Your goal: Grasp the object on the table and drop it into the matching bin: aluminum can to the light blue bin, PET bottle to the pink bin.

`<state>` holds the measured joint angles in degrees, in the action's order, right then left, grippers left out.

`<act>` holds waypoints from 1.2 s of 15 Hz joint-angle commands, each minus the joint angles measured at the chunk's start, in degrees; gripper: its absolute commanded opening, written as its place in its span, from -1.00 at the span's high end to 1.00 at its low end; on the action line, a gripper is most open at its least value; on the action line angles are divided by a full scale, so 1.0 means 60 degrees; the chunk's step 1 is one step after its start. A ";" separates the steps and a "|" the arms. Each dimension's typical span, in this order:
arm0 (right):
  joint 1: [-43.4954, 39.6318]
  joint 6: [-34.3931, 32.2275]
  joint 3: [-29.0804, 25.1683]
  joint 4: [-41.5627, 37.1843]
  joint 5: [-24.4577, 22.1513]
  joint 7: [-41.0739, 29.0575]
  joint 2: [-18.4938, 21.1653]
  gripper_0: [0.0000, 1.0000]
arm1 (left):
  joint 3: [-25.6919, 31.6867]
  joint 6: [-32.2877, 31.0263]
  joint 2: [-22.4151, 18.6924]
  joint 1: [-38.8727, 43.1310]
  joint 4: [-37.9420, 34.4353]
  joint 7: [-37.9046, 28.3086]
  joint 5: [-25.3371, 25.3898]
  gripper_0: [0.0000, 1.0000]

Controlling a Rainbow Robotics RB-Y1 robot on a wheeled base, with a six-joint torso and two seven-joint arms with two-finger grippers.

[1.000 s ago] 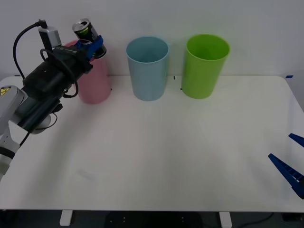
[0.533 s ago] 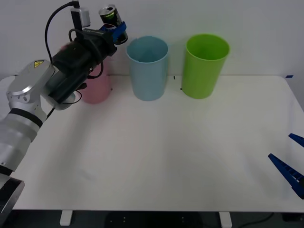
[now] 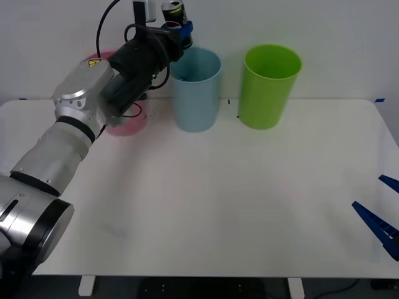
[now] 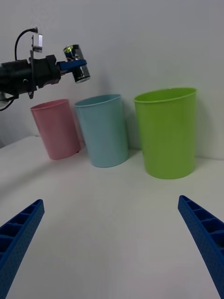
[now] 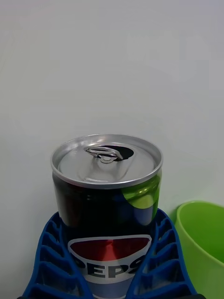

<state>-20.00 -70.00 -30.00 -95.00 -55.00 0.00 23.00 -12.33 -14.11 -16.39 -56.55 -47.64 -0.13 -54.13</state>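
Observation:
My left gripper (image 3: pixel 178 27) is shut on the aluminum can (image 3: pixel 173 12), a small dark can with a silver top (image 5: pixel 107 160) and a red-white-blue logo. It holds the can in the air above the left rim of the light blue bin (image 3: pixel 197 89). From the right wrist view the can (image 4: pixel 78 69) hangs just above and left of the light blue bin (image 4: pixel 103 130). The pink bin (image 3: pixel 126 121) stands to the left, partly hidden behind the left arm. My right gripper (image 3: pixel 381 212) rests open at the table's near right edge.
A green bin (image 3: pixel 269 85) stands right of the light blue one, at the back of the white table (image 3: pixel 224 199). A white wall rises directly behind the bins. The left arm stretches across the table's back left.
The left arm has swung to the right, carrying the can from above the pink bin to above the light blue bin's left rim. The right arm has stayed still.

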 commanded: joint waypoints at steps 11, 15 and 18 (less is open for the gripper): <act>0.0000 0.0000 0.0000 0.0000 0.0000 -0.0001 0.0000 -1.00 | 0.0004 0.0682 0.0623 -0.1078 0.1320 0.0168 -0.0588 0.93; 0.0000 0.0000 0.0000 0.0000 0.0000 -0.0001 0.0000 -1.00 | -0.0011 0.0667 0.0623 -0.1078 0.1305 0.0197 -0.0647 -1.00; 0.0000 0.0000 0.0000 0.0000 0.0000 -0.0001 0.0000 -1.00 | -0.0011 0.0667 0.0623 -0.1078 0.1305 0.0168 -0.0603 -1.00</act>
<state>-20.00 -70.00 -30.00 -95.00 -55.00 0.00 23.00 -12.39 -10.08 -12.66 -63.02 -39.78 0.89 -57.90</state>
